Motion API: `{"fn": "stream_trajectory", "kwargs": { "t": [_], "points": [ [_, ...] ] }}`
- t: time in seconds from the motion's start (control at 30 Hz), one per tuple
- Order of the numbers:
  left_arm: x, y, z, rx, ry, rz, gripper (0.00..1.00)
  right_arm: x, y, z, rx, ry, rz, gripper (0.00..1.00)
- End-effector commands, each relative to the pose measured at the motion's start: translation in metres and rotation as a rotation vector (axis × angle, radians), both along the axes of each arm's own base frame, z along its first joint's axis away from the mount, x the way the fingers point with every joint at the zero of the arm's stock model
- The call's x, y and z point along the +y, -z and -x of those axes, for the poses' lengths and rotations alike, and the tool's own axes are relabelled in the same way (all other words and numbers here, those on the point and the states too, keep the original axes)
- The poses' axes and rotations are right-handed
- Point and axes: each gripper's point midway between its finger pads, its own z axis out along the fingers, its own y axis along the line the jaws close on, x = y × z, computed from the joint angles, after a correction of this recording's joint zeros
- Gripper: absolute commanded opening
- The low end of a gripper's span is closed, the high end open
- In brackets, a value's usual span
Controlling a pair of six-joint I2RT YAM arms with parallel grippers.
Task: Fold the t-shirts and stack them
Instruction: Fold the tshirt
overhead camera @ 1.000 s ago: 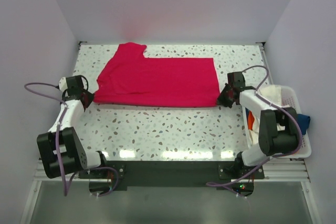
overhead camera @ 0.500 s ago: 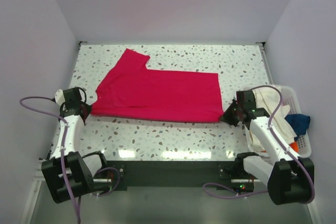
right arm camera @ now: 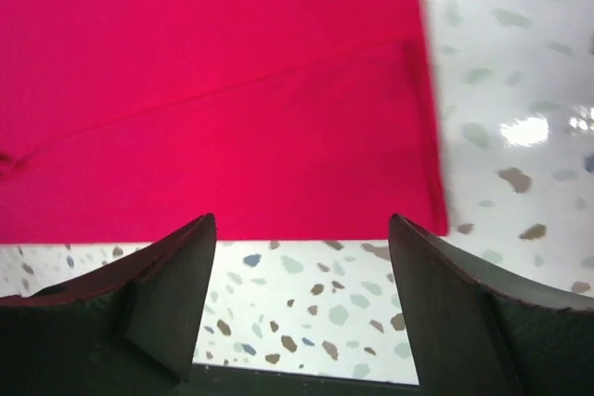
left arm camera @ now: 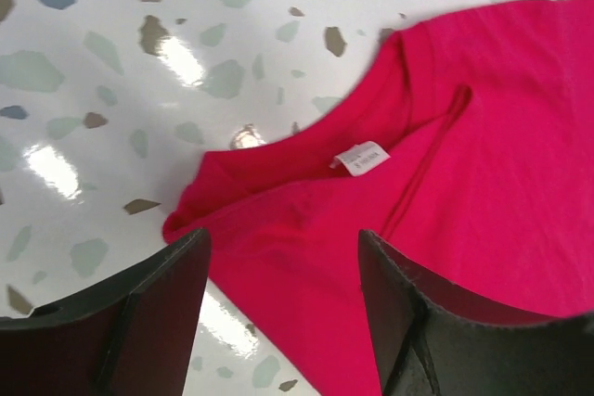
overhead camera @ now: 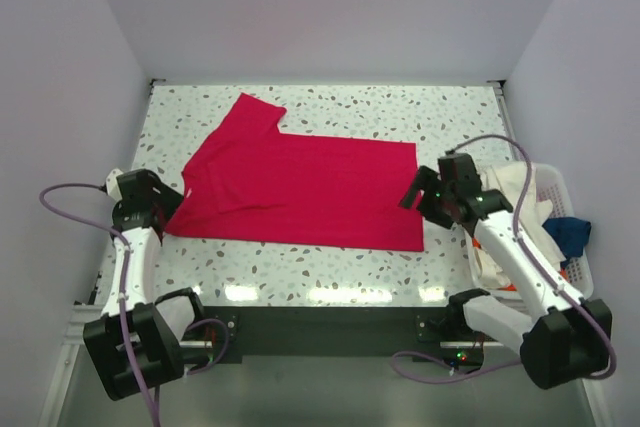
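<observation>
The crimson-red t-shirt (overhead camera: 300, 187) lies flat on the speckled table, folded lengthwise, with one sleeve (overhead camera: 255, 112) pointing to the far left. My left gripper (overhead camera: 165, 209) stands open at the collar end; in the left wrist view the gripper (left arm camera: 283, 248) hovers over the shirt (left arm camera: 483, 136) near its white neck label (left arm camera: 360, 159), holding nothing. My right gripper (overhead camera: 418, 195) is open above the hem's near right corner. In the right wrist view the gripper (right arm camera: 302, 229) frames bare table just below the shirt (right arm camera: 213, 90).
A white slatted basket (overhead camera: 578, 282) stands at the right table edge, behind my right arm. It holds cream-white cloth (overhead camera: 528, 197) and dark blue cloth (overhead camera: 570, 232). Walls close in the table at the left, right and back.
Both grippers have opened and let go of the shirt's near corners. The near edge has been drawn toward the front and now lies flat. The right gripper has pulled back up over the hem.
</observation>
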Motion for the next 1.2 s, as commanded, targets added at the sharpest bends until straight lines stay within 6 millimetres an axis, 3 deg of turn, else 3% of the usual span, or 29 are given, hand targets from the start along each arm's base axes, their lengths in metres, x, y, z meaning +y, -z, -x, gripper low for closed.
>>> {"fn": "stream_trajectory", "kwargs": {
  "t": [0.0,0.03,0.07,0.1,0.23,0.27,0.3,0.4,0.43,0.47,0.5,0.53,0.57,0.6,0.63,0.7,0.73,0.8,0.87,0.93,0.97,1.17],
  "points": [
    [-0.018,-0.014,-0.022,-0.113,0.131,0.038,0.68,0.036,-0.032,-0.042,-0.139,-0.129,0.142,0.76],
    [-0.02,-0.014,-0.023,-0.115,0.142,0.039,0.67,0.063,-0.053,-0.053,-0.199,-0.189,0.145,0.74],
    [-0.023,-0.014,-0.027,-0.109,0.158,0.04,0.66,0.079,-0.041,-0.061,-0.173,-0.231,0.174,0.72],
    [-0.025,-0.014,-0.028,-0.104,0.17,0.039,0.64,0.095,-0.057,-0.073,-0.226,-0.259,0.186,0.7],
    [-0.034,-0.011,-0.035,-0.088,0.218,0.053,0.52,0.192,-0.068,-0.093,-0.36,-0.472,0.204,0.65],
    [-0.034,-0.012,-0.037,-0.086,0.222,0.054,0.51,0.208,-0.069,-0.097,-0.381,-0.508,0.202,0.63],
    [-0.032,-0.011,-0.038,-0.08,0.219,0.051,0.47,0.226,-0.046,-0.101,-0.353,-0.565,0.235,0.6],
    [-0.029,-0.012,-0.039,-0.063,0.211,0.045,0.43,0.292,-0.07,-0.112,-0.468,-0.661,0.186,0.54],
    [-0.03,-0.014,-0.04,-0.065,0.212,0.047,0.42,0.318,-0.046,-0.106,-0.447,-0.722,0.184,0.52],
    [-0.03,-0.017,-0.04,-0.074,0.207,0.047,0.42,0.333,-0.043,-0.105,-0.461,-0.754,0.187,0.51],
    [-0.03,-0.02,-0.04,-0.081,0.208,0.046,0.42,0.352,-0.054,-0.107,-0.5,-0.774,0.17,0.49],
    [-0.03,-0.024,-0.041,-0.094,0.202,0.045,0.42,0.374,-0.028,-0.098,-0.478,-0.822,0.187,0.49],
    [-0.03,-0.026,-0.039,-0.094,0.2,0.047,0.42,0.398,-0.018,-0.093,-0.486,-0.862,0.19,0.48],
    [-0.031,-0.029,-0.039,-0.098,0.202,0.046,0.42,0.403,-0.032,-0.097,-0.519,-0.858,0.18,0.48],
    [-0.031,-0.036,-0.041,-0.112,0.204,0.043,0.42,0.419,-0.013,-0.087,-0.506,-0.897,0.19,0.48],
    [-0.032,-0.047,-0.039,-0.133,0.207,0.035,0.43,0.443,-0.015,-0.077,-0.553,-0.929,0.202,0.48],
    [-0.031,-0.058,-0.041,-0.16,0.206,0.024,0.44,0.45,0.002,-0.076,-0.546,-0.944,0.221,0.48],
    [-0.031,-0.067,-0.039,-0.169,0.204,0.02,0.45,0.465,-0.001,-0.071,-0.579,-0.966,0.229,0.48],
    [-0.032,-0.08,-0.037,-0.194,0.204,0.013,0.45,0.474,0.014,-0.069,-0.582,-0.986,0.235,0.48],
    [-0.032,-0.094,-0.037,-0.224,0.207,0.002,0.45,0.482,0.014,-0.068,-0.599,-0.99,0.235,0.47],
    [-0.033,-0.097,-0.035,-0.229,0.207,0.0,0.46,0.484,0.022,-0.068,-0.598,-0.998,0.246,0.47],
    [-0.037,-0.103,-0.035,-0.246,0.222,0.008,0.46,0.494,0.024,-0.069,-0.64,-1.002,0.282,0.47]
  ]
}}
